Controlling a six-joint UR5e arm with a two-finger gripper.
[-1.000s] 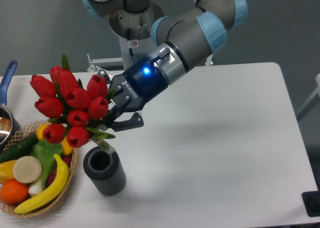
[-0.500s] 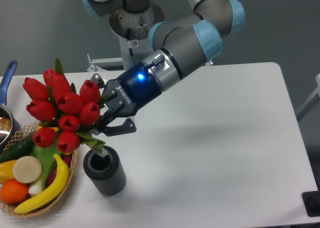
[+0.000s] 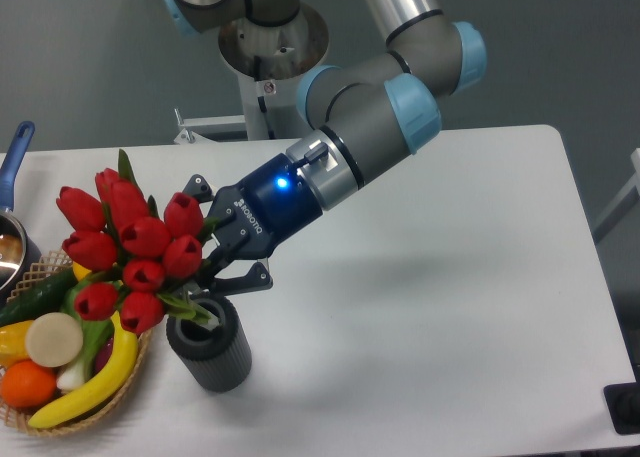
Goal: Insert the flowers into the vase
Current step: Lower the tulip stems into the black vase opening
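Flowers [image 3: 128,245] clamped between fingers [image 3: 243,279], stems entering vase [image 3: 211,343].

This is a robotics lab set up for testing, dressed with household props. A grey industrial arm with light blue joint caps [image 3: 385,107] stands on a round metal pedestal [image 3: 270,47] bolted at the far edge of a plain white rectangular tabletop [image 3: 450,277], against a bare blue-grey wall [image 3: 560,47]. The arm's dark blue wrist section carries a glowing blue indicator light [image 3: 283,185]. The props look staged: a wicker basket of plastic fruit and vegetables [image 3: 70,362] at the left edge and, behind it, a metal pot with a blue handle [image 3: 14,192], partly cut off.
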